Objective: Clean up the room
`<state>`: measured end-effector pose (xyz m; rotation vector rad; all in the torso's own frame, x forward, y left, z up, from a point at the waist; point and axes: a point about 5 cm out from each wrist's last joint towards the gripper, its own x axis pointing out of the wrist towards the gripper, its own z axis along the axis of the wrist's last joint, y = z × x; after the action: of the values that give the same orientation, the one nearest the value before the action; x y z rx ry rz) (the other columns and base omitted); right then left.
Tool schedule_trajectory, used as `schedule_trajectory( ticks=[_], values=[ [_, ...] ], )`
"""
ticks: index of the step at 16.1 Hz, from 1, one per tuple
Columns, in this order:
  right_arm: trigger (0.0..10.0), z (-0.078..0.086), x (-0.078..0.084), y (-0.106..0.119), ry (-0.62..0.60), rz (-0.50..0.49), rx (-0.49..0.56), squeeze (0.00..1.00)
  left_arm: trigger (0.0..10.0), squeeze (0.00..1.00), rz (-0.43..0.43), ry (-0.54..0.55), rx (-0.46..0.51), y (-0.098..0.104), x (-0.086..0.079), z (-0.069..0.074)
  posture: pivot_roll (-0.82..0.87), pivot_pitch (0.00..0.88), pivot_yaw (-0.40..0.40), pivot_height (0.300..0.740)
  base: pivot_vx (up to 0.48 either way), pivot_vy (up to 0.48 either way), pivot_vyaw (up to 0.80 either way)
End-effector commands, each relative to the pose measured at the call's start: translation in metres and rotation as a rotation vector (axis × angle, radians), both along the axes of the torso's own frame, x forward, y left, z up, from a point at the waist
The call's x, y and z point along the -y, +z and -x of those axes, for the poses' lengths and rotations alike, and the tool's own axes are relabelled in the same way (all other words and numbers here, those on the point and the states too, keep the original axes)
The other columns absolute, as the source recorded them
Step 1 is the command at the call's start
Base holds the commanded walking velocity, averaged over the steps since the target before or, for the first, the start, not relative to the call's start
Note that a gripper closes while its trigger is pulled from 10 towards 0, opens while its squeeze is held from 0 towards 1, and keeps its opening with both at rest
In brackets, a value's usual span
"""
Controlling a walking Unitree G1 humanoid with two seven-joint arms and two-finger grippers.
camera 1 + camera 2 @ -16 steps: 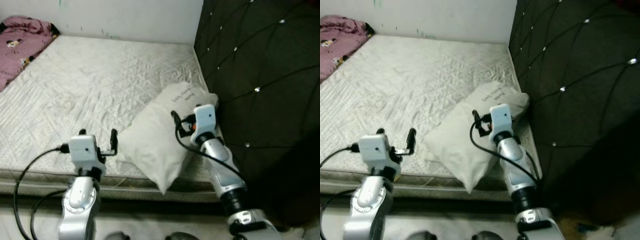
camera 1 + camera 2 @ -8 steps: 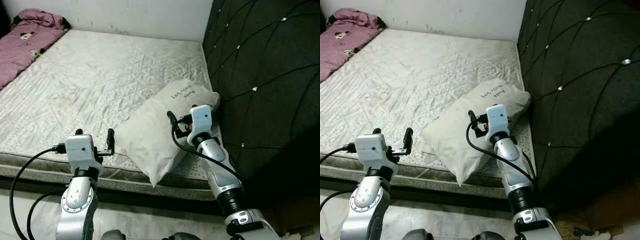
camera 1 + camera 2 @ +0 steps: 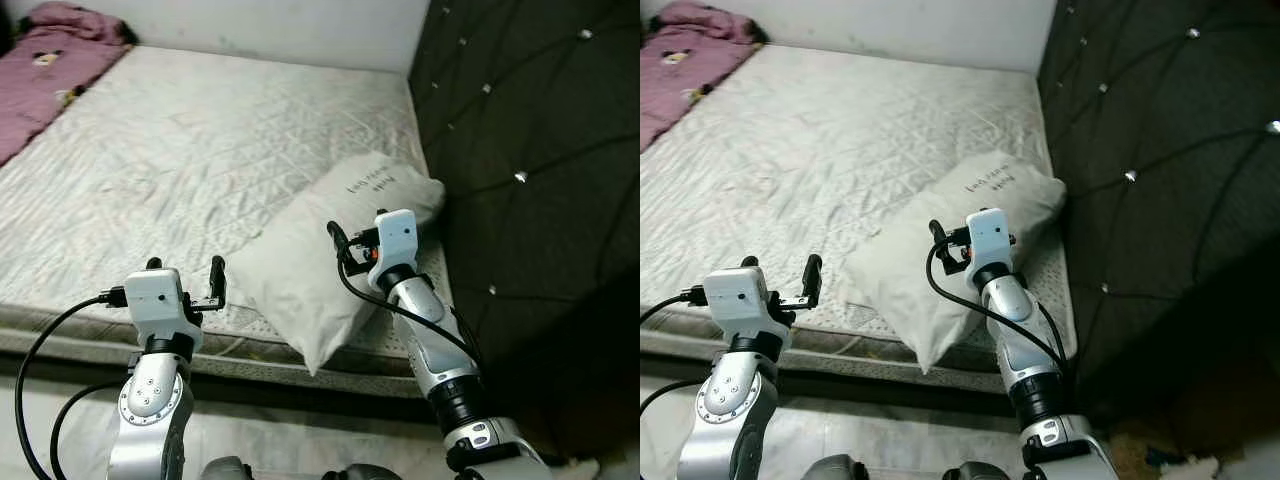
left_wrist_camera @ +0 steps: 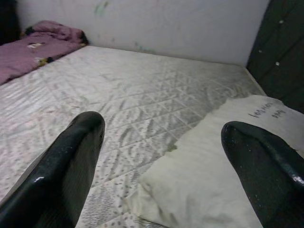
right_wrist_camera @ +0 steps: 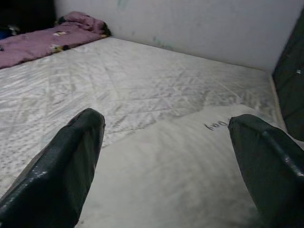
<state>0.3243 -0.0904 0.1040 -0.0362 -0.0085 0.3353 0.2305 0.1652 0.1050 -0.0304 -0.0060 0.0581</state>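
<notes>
Where the bare mattress meets the headboard: white pillow (image 3: pixel 325 250) lies slantwise at the near corner, its far end with dark handwriting up against the headboard, its near corner poking past the mattress edge.
Pillow surface: plain, rumpled, nothing on top of it.
Right gripper (image 5: pixel 164 156): hovers just above the pillow's middle — fingers spread wide, nothing between them; the wrist view looks along the pillow toward the writing.
Left gripper (image 3: pixel 183 272): held over the near mattress edge, just beside the pillow's low end and apart from it — fingers parted, empty.
Left wrist view: pillow's end and handwriting sit beyond the two black fingers (image 4: pixel 71 166).
Mattress (image 3: pixel 200 140): quilted, pale grey-white, speckled near the front edge, some faint stains.
Headboard (image 3: pixel 530 130): dark, tufted, with shiny studs, on the robot's right.
Pink blanket (image 3: pixel 45 60): crumpled at the far left corner of the mattress, well apart from the pillow.
Wall (image 3: pixel 890 25): white, with a few small marks, behind the bed.
</notes>
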Motion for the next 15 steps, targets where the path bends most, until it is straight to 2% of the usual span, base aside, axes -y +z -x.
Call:
schedule_trajectory(
  ticks=[1,3,7,8,13,15],
  values=[
    [10.0,-0.002,0.002,0.003,-0.003,0.000,0.000,0.00,10.0,0.00,0.003,-0.007,-0.002,0.001,0.000,0.000,-0.02,0.028,-0.054,0.740,0.000,0.000,0.00],
    [10.0,-0.001,0.003,0.002,-0.003,0.000,-0.002,0.00,10.0,0.00,0.003,0.004,-0.006,0.000,0.000,0.001,-0.02,0.028,-0.054,0.740,0.000,0.000,0.00],
    [10.0,0.001,0.005,0.003,-0.013,-0.010,-0.004,0.00,10.0,0.00,0.009,0.107,-0.024,-0.001,-0.015,0.007,-0.01,0.035,-0.050,0.740,0.000,0.000,-0.78],
    [10.0,0.001,0.006,0.004,-0.015,-0.014,0.000,0.00,10.0,0.00,0.022,0.081,-0.020,-0.001,-0.019,0.011,-0.01,0.037,-0.051,0.740,0.000,0.000,-0.44],
    [10.0,0.003,0.004,0.016,-0.013,-0.047,0.019,0.00,10.0,0.00,-0.051,0.155,0.009,0.006,-0.030,0.023,0.01,0.082,-0.047,0.740,0.000,0.000,0.00],
    [10.0,0.008,0.003,0.015,-0.013,-0.071,0.005,0.00,10.0,0.00,-0.059,0.193,-0.038,0.002,-0.033,0.033,0.01,0.097,-0.044,0.740,0.000,0.000,0.00]
  ],
)
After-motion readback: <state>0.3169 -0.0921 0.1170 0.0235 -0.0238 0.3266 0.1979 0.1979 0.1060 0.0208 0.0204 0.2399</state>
